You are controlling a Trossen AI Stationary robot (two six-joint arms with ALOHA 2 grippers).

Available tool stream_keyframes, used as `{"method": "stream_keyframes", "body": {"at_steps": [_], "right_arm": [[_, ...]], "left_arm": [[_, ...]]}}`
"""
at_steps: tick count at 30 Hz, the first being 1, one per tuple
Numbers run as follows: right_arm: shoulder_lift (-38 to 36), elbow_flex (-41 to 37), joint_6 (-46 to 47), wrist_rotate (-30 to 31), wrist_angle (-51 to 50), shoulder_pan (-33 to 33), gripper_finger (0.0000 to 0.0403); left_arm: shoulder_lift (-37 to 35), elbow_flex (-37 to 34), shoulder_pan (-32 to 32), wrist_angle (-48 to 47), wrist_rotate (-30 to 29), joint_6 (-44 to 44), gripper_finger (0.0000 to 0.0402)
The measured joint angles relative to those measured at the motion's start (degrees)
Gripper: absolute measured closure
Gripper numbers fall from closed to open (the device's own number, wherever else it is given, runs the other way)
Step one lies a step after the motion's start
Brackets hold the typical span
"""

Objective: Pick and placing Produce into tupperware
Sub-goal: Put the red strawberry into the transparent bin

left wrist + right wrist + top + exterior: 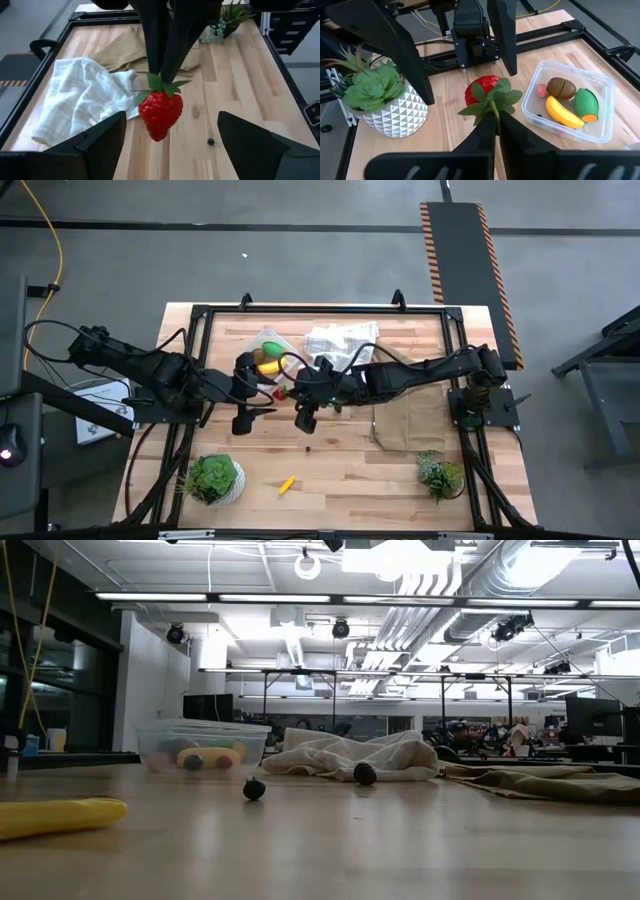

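A red toy strawberry (pixel 161 114) with green leaves hangs from my right gripper (pixel 496 117), which is shut on its leafy top, mid-table in the high view (pixel 291 392). My left gripper (pixel 171 116) is open. Its two fingers stand on either side of the strawberry without touching it. The clear tupperware (pixel 603 84) sits just beyond on the table, also seen in the high view (pixel 270 356). It holds a brown kiwi (pixel 561 87), a yellow banana piece (pixel 562 113) and a green oval (pixel 586 103). Another yellow piece (pixel 287 484) and a dark berry (pixel 308 448) lie on the table. My right gripper pinches the strawberry's green leafy stem (pixel 494 102) between its two fingers (pixel 165 45), coming from above and slanting down. The red body (pixel 161 117) hangs below the fingers, point down, clear of the table.
A white checked cloth (pixel 340 338) lies by the far edge and a tan cloth (pixel 410 420) to the right. Two potted plants (pixel 212 478) (pixel 440 475) stand near the near edge. Dark berries (pixel 254 788) (pixel 365 773) lie on the wood. A black frame rims the table.
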Motion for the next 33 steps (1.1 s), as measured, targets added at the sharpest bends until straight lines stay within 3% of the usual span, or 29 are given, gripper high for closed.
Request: {"method": "stream_keyframes", "body": {"at_steps": [15, 25, 33], "right_arm": [[0.04, 0.02, -0.08, 0.52, 0.29, -0.26, 0.0403], [0.11, 0.00, 0.19, 0.53, -2.02, -0.74, 0.0403], [0.11, 0.00, 0.16, 0.52, -2.07, -0.74, 0.0403]], "left_arm": [[0.46, 0.00, 0.04, -1.88, -5.09, 0.19, 0.0099], [-2.63, 0.00, 0.02, -2.55, -5.06, -0.06, 0.0101], [-3.69, 0.00, 0.02, -5.57, -3.85, -1.57, 0.0164]]}}
